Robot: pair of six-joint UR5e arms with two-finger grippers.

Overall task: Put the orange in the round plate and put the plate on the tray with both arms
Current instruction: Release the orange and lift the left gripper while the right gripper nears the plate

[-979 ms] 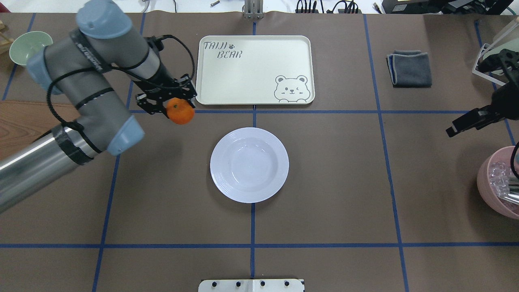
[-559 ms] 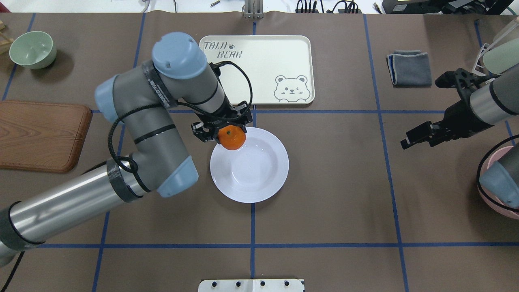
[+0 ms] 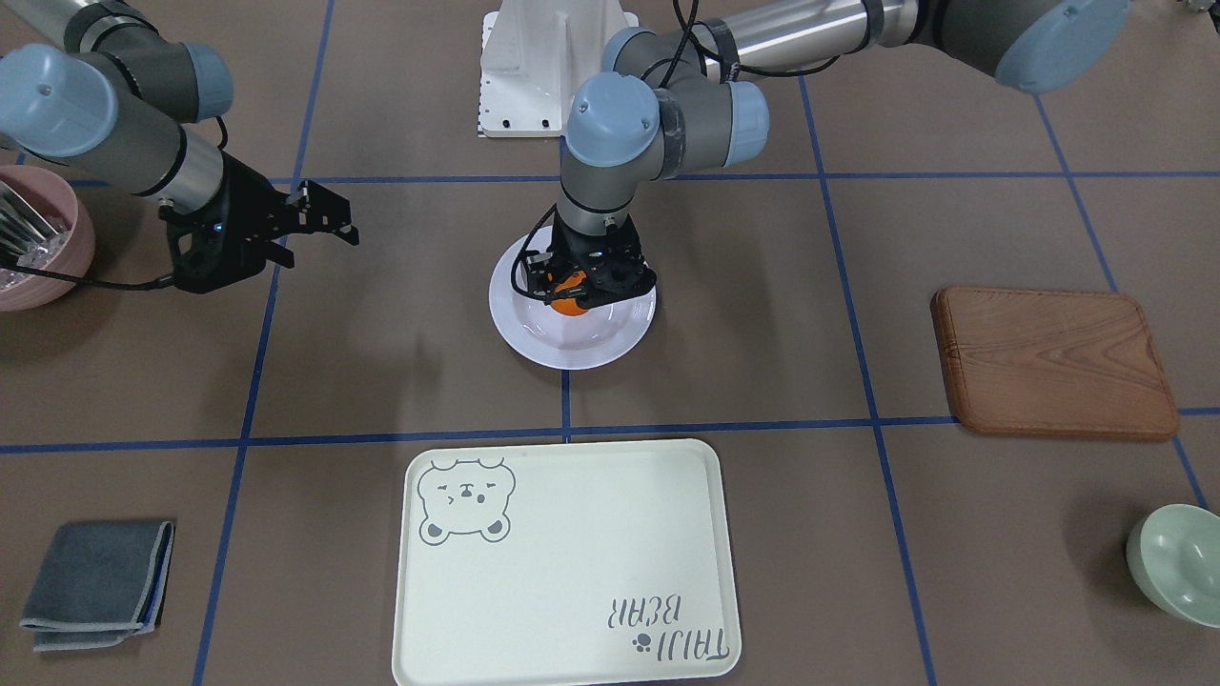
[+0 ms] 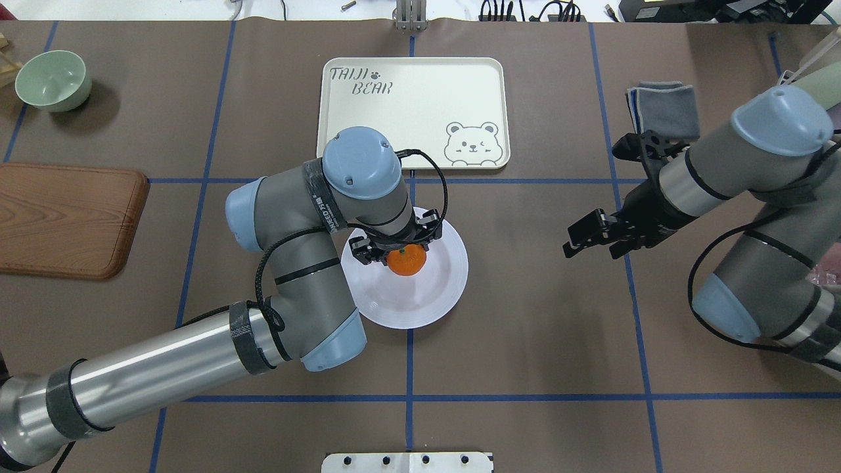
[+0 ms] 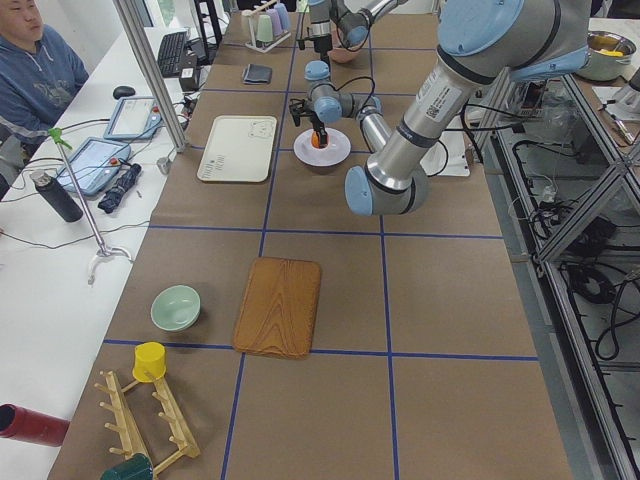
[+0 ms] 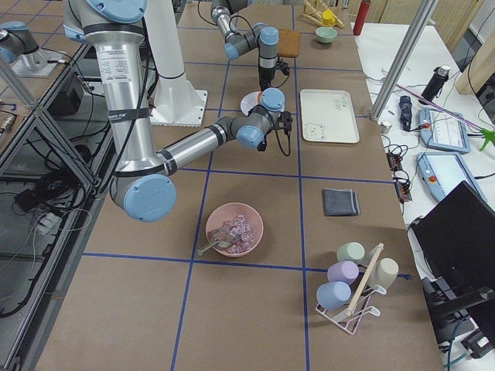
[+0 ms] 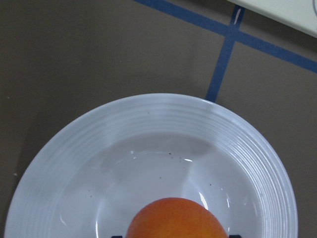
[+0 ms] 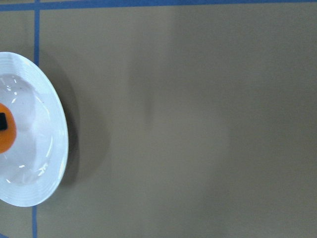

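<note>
The orange (image 4: 406, 261) is pinched in my left gripper (image 4: 398, 253), which is shut on it just over the well of the round plate (image 4: 447, 289). From the left wrist the orange (image 7: 176, 220) fills the bottom edge, with the plate's ridged rim (image 7: 148, 109) around it. I cannot tell whether the fruit touches the plate. The cream bear tray (image 4: 407, 112) lies beyond the plate, with nothing on it. My right gripper (image 4: 578, 240) hovers open to the right of the plate, holding nothing. Its wrist view catches the plate's edge (image 8: 49, 129).
A brown wooden board (image 4: 66, 220) and a pale green bowl (image 4: 52, 79) sit on the left. A folded grey cloth (image 4: 663, 105) lies behind my right arm. A pink bowl (image 6: 234, 229) stands on the right. A seated person (image 5: 35, 70) is beside the table.
My left arm has carried the orange from beside the tray's near left corner to over the plate's middle and lower. My right arm has swung in leftward toward the plate.
</note>
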